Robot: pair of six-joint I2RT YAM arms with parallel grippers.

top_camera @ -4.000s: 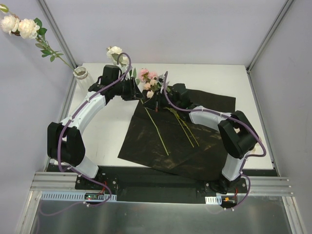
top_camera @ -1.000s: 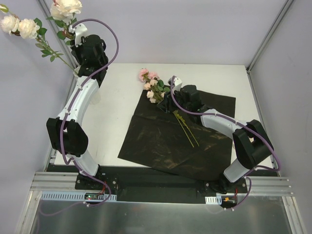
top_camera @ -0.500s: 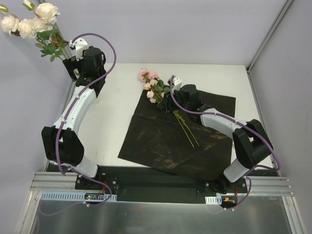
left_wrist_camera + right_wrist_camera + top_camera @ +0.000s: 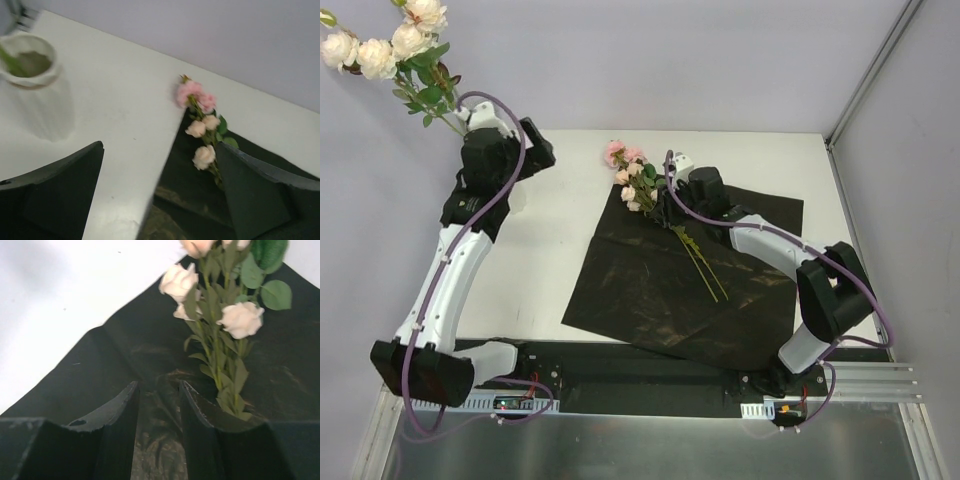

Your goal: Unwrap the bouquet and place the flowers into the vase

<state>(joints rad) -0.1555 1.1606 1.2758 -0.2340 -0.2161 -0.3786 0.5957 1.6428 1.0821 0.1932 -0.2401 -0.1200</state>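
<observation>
The white ribbed vase [image 4: 37, 95] shows in the left wrist view with a green stem in its mouth; in the top view my left arm hides it. Cream roses [image 4: 415, 30] rise above it at the far left corner. My left gripper [image 4: 542, 150] [image 4: 160, 200] hangs wide open and empty just right of the vase. Pink and cream flowers [image 4: 632, 178] [image 4: 200, 115] [image 4: 220, 325] lie on the unfolded black paper [image 4: 670, 290], stems [image 4: 702, 268] trailing toward me. My right gripper [image 4: 663, 195] [image 4: 159, 405] hovers over the paper beside their stems, jaws partly open with only paper between.
The white table [image 4: 545, 250] is boxed in by pale walls with metal corner posts [image 4: 445, 70] [image 4: 870, 70]. The tall roses lean out over the left wall. A metal rail [image 4: 650, 395] runs along the near edge by the arm bases.
My left gripper opened and let go of the cream rose, which now stands in the vase, then drew back down and to the right. The right gripper edged to the right.
</observation>
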